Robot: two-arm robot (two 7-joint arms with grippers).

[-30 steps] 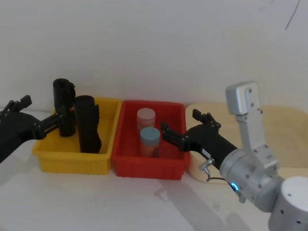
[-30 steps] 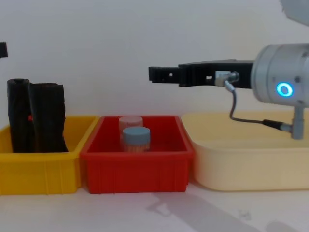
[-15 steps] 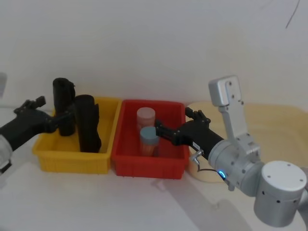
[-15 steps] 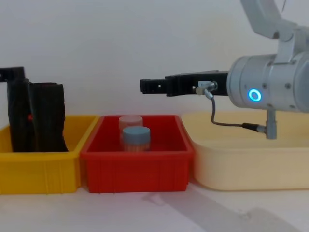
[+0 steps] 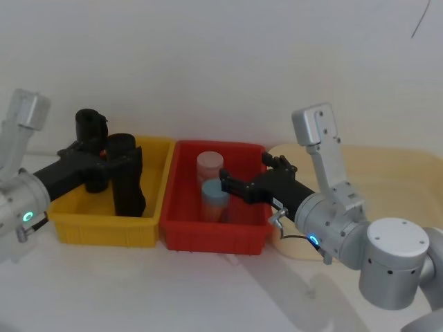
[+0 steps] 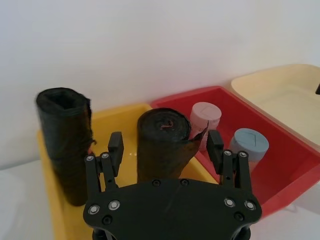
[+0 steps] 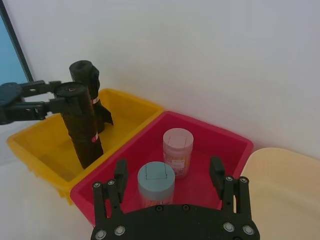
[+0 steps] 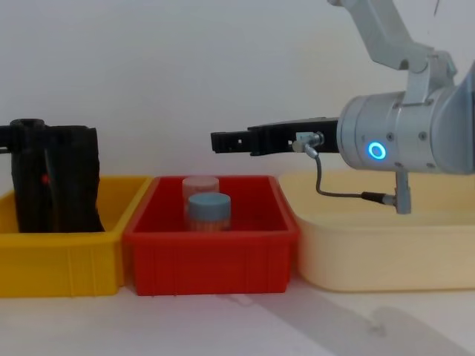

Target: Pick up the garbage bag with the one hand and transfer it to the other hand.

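Left hand (image 6: 165, 145), the one w/ the green light, is at the far left over the yellow bin (image 5: 104, 232). Its two fingers (image 6: 116, 147) are spread wide & hold nothing. They sit one on each side of the garbage bag (image 5: 127, 180), near its top, w/ a small gap on each side. The garbage bag stands in the yellow bin, on the side next to the red bin (image 5: 214, 238). A thinner roll (image 5: 90, 149) stands just beside it, farther back & to the left.

Step now, I think: squeeze the bag. To do it well, get the fingers even on both sides, squeeze slow & don't bump the thinner roll. Then lift straight up so it clears the bin wall.

The bag is a fat roll. Its long way goes up & down, w/ the rolled end facing up.

Right hand (image 7: 168, 170), blue light, hangs over the red bin w/ fingers wide & nothing in it.
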